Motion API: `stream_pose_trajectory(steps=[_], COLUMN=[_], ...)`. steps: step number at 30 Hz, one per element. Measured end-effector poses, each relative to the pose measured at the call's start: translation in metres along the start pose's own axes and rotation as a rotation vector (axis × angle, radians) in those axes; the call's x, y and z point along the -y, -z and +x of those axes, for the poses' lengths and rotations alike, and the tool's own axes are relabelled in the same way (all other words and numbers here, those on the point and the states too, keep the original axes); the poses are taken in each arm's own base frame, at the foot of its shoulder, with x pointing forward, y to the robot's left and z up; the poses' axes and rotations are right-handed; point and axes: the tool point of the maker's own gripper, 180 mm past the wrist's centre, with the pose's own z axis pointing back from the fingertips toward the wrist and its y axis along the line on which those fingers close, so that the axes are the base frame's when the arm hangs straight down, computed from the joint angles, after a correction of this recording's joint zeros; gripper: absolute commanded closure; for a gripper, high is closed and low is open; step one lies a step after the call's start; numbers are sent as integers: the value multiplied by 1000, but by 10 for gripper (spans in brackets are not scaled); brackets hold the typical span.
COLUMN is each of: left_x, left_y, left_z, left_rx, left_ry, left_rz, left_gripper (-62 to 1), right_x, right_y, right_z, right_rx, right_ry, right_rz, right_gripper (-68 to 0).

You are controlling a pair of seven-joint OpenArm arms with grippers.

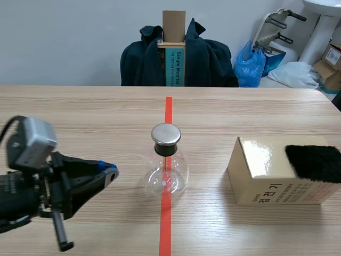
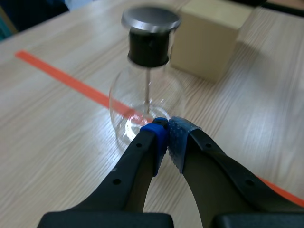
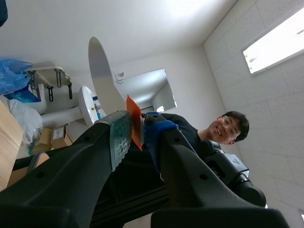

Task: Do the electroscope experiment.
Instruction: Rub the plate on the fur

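The electroscope (image 1: 166, 169), a clear glass flask with a black stopper and a round metal cap (image 1: 165, 134), stands on the red tape line at mid-table. My left gripper (image 1: 112, 173) is shut on nothing, low over the table just left of the flask. In the left wrist view its blue pads meet at the gripper tip (image 2: 167, 129), right in front of the flask (image 2: 147, 95). My right gripper (image 3: 135, 124) is out of the scene view and points up at the room. It is shut on a thin white strip (image 3: 102, 71) with an orange end (image 3: 134, 121).
A tan cardboard box (image 1: 277, 173) with a black fur pad (image 1: 314, 161) on top stands right of the flask, and shows behind it (image 2: 209, 38) in the left wrist view. A chair draped with a dark jacket (image 1: 208, 58) is at the far edge. A person (image 3: 228, 126) appears past the right gripper.
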Motion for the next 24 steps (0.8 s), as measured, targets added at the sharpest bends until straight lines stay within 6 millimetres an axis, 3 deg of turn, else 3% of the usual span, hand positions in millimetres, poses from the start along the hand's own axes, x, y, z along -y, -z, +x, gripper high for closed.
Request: stream_pose_trajectory(steps=[2, 6, 7, 10, 12, 15, 24], left_x=[11, 31, 35, 40, 41, 42, 36], left_y=[-14, -34, -37, -46, -51, -54, -55], left_z=[20, 46, 50, 63, 59, 57, 56], left_rx=[19, 29, 33, 103, 93, 91, 85], left_ry=[40, 82, 85, 71, 59, 47, 65], left_rz=[-10, -15, -15, 22, 37, 41, 61], left_gripper=[-155, -578, -623, -623, -623, -623, -623], right_x=[0, 0, 0, 0, 0, 0, 0], right_y=[0, 0, 0, 0, 0, 0, 0], right_z=[0, 0, 0, 0, 0, 0, 0], right_rx=[0, 0, 0, 0, 0, 0, -1], right_ry=[0, 0, 0, 0, 0, 0, 0], right_rz=[0, 0, 0, 0, 0, 0, 0], right_gripper=[-92, -92, -92, -92, -81, -6, -7])
